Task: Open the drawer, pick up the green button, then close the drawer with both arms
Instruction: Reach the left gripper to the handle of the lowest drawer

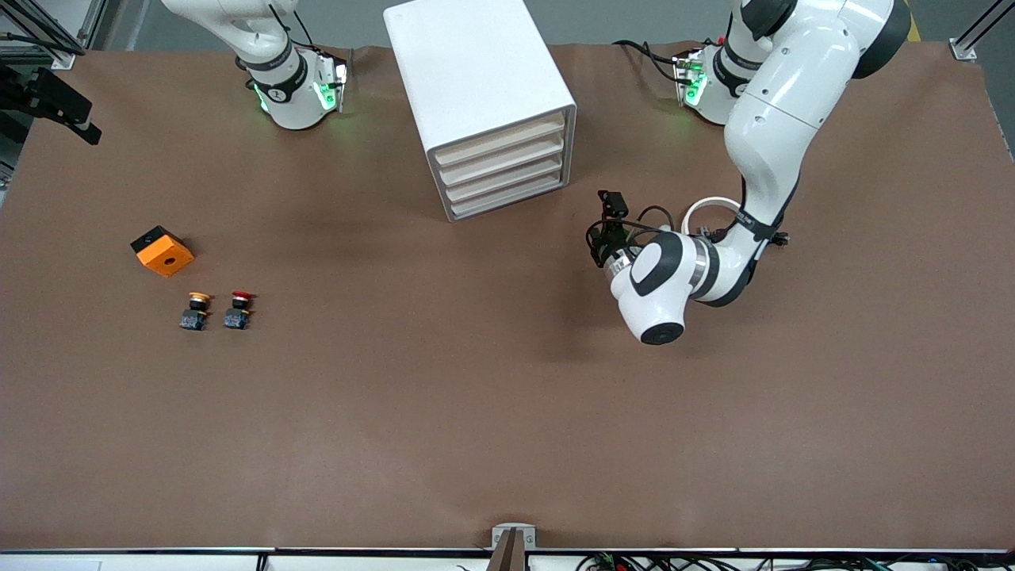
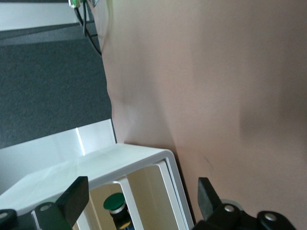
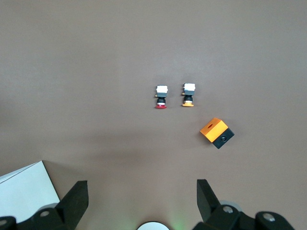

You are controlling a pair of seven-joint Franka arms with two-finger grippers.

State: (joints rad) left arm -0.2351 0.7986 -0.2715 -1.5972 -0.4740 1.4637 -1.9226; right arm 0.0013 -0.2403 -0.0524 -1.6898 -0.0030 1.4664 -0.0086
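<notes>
1. In the white cabinet, four cream drawers look shut in the front view.
2. Only the left wrist view shows the green button inside the cabinet.
3. The left gripper, open, hovers beside the cabinet front.
4. The right gripper, open, waits high above the red button, yellow button and orange block.

Green-capped push button with dark body: seen only in left wrist view, through the white box cabinet's side opening, lower body cut by frame edge. Can't tell which drawer it sits in. Front view: button hidden inside cabinet. Left gripper shows beyond its own wrist there. Right gripper: fingers and part of body show, base cropped.
</notes>
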